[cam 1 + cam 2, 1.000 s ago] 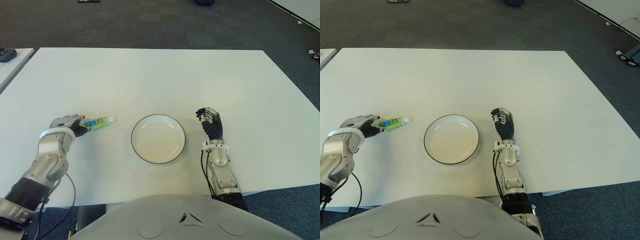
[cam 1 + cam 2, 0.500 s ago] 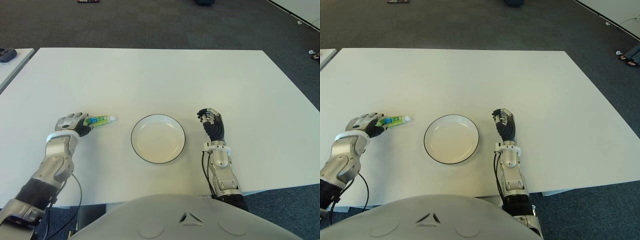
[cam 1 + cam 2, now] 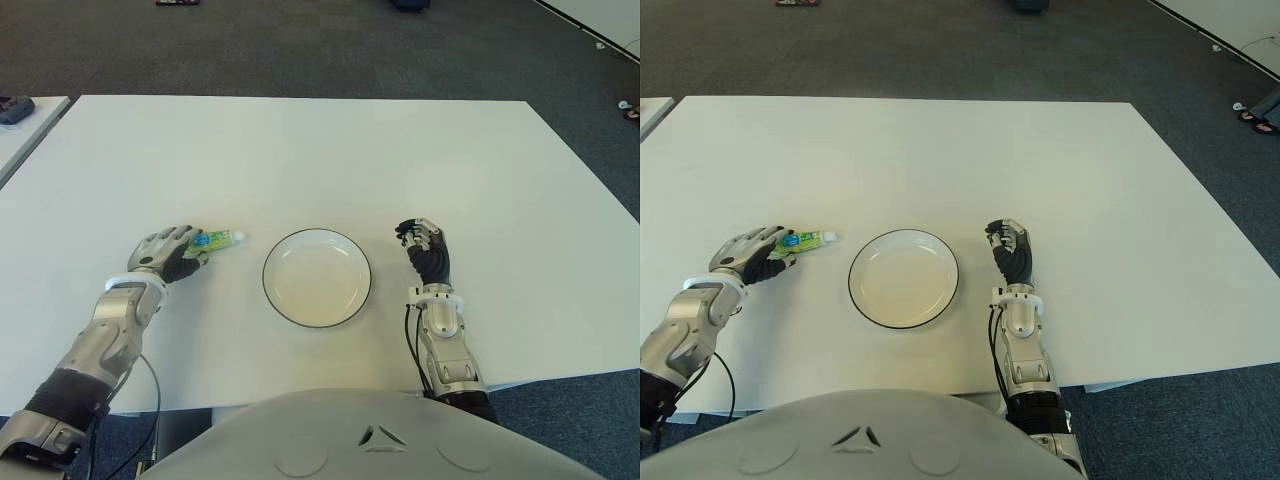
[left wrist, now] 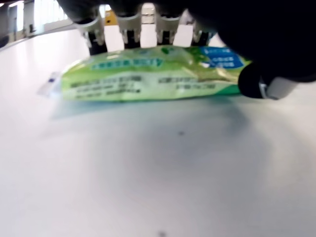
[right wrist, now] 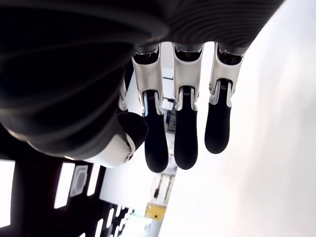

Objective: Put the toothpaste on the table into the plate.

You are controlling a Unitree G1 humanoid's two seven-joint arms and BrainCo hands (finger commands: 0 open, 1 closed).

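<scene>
Right now the robot's left hand (image 3: 170, 256) is lying over the flat end of the green toothpaste tube (image 3: 218, 239), which is sitting on the white table (image 3: 300, 150) just left of the round white plate with the dark rim (image 3: 279, 258). Its fingers (image 4: 148, 22) are draping along the tube's far side and the thumb is pressing near its near edge, but the tube is not yet lifting, so the grip looks incomplete. Closing firmly across the tube's width before raising it should be helping against slipping. Meanwhile the right hand (image 3: 425, 251) is idling to the plate's right, fingers loosely curled around nothing.
</scene>
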